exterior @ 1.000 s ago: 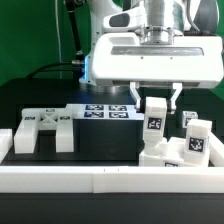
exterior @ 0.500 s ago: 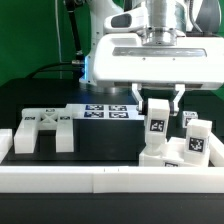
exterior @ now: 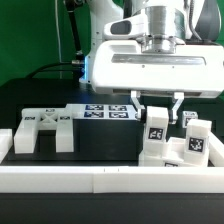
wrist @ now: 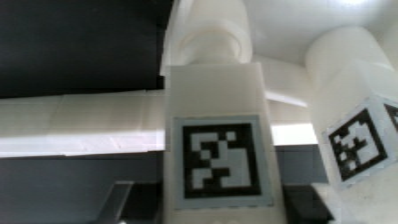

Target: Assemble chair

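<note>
Gripper [exterior: 157, 105]: pinching the upright leg block [exterior: 157, 130] near its top.
Neighbours: tagged chair parts [exterior: 194, 142] just beside.
Notched frame [exterior: 40, 129]: well apart.

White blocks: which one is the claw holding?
The upright tagged block between the gripper's fingers; the block on the exterior view's right stands free.

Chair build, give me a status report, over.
Pincer clamped on upright leg block. Lower end meets white base part; seated or not, can't tell. Second tagged block close by on the exterior view's right.
</note>
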Tool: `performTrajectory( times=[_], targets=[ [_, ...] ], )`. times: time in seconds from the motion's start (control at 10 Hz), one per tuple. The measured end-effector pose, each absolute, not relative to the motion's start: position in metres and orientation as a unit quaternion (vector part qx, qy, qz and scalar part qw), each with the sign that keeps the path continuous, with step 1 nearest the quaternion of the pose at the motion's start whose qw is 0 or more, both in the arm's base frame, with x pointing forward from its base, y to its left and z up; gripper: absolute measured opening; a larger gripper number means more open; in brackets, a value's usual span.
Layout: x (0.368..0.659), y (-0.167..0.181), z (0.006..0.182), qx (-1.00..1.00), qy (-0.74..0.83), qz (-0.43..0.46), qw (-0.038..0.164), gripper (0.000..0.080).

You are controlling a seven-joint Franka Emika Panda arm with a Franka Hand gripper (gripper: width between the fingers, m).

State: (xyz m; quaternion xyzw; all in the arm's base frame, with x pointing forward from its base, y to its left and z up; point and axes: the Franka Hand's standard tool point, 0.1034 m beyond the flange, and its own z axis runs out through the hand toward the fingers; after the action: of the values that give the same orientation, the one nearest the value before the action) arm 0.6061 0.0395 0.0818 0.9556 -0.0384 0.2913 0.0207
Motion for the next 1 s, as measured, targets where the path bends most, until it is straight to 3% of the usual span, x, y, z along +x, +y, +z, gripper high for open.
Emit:
performTrajectory(
  times=[1.0],
  targets=[
    [0.6025, 0.0342, 0.0810, 0.950, -0.033, 0.308, 0.028, 0.0291]
  ],
)
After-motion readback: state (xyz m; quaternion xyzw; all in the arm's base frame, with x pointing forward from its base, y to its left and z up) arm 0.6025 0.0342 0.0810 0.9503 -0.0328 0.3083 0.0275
